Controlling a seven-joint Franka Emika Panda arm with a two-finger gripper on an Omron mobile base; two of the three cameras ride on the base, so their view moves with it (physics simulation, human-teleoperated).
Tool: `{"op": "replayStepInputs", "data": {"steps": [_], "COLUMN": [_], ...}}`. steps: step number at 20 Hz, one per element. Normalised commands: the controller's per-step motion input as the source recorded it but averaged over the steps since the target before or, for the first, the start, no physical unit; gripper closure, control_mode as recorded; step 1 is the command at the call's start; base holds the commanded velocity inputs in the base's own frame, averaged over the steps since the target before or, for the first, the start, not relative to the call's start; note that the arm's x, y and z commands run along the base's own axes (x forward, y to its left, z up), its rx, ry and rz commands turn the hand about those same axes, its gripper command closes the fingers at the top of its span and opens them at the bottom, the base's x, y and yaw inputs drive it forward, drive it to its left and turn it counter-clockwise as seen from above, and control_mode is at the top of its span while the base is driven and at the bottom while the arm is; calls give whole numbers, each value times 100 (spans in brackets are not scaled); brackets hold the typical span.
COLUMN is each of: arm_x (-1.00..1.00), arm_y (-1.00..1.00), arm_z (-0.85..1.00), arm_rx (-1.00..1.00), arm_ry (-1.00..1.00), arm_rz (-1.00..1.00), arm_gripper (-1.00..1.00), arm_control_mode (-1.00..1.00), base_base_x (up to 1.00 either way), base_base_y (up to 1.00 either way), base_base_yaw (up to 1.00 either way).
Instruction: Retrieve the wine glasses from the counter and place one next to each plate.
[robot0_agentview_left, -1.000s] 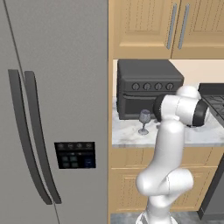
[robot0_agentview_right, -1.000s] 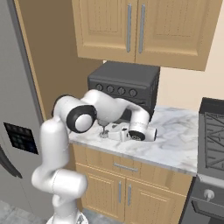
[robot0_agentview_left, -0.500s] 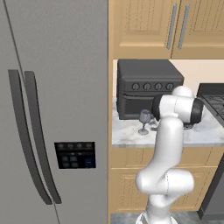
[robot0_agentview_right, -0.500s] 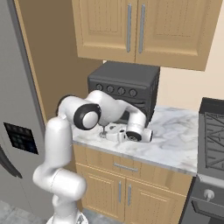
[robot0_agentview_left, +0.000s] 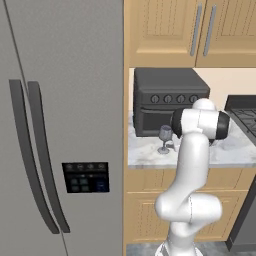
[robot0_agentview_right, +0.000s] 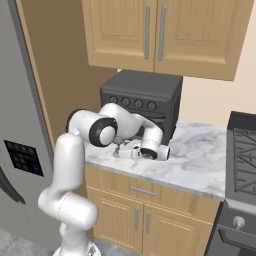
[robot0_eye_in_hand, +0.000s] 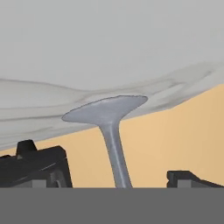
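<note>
Wine glass stands upright on the counter, just in front of the black toaster oven. Gripper open, fingers at 9 and 3 o'clock of the stem, not touching it.

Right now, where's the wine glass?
The wine glass stands on the counter in front of the black oven, near the counter's fridge-side end, its stem between the open gripper fingers.

Wine glass – clear, grey-tinted, upright on marbled counter.
</note>
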Motion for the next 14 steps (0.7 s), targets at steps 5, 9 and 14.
{"op": "replayStepInputs", "data": {"steps": [5, 9, 14], "arm_x": [33, 35, 28], "arm_y": [24, 29, 26], "arm_z": [-40, -33, -24], "arm_rx": [0, 0, 0], "arm_ry": [6, 3, 0], "arm_rz": [-1, -1, -1], "arm_gripper": [-100, -100, -100], "arm_control_mode": [-100, -100, -100], "base_base_x": [0, 0, 0], "base_base_y": [0, 0, 0], "base_base_yaw": [0, 0, 0]}}
